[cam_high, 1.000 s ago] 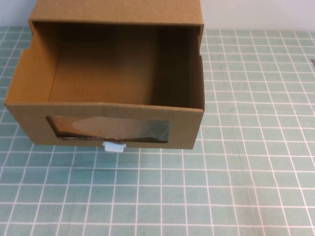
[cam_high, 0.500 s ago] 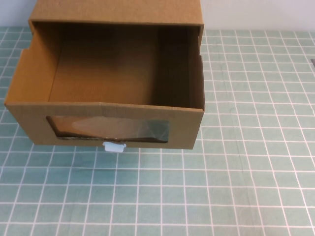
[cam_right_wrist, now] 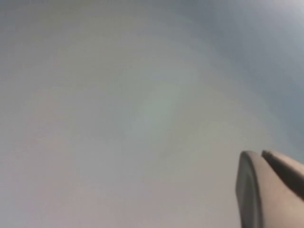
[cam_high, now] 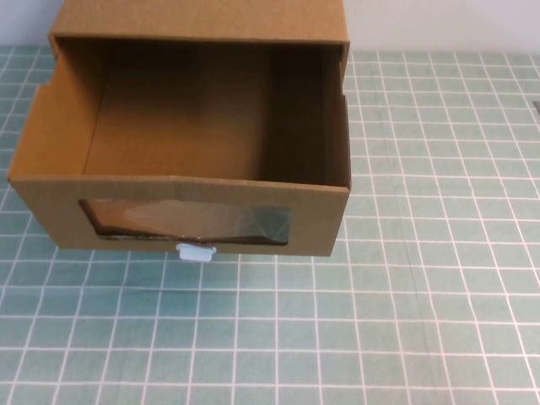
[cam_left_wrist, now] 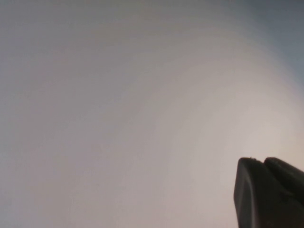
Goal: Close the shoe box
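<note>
green grid mat [cam_high: 422, 295] holds shoe box [cam_high: 211, 215], drawer out; left gripper [cam_left_wrist: 268, 192], right gripper [cam_right_wrist: 270, 187] unclear.

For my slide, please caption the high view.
Shoe box stands pulled open on the table; neither claw appears here.

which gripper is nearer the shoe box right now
Cannot tell. Neither arm shows in the high view, where the shoe box sits pulled open on the mat. The left gripper and the right gripper each face only a blank pale surface, both clear of the box.
</note>
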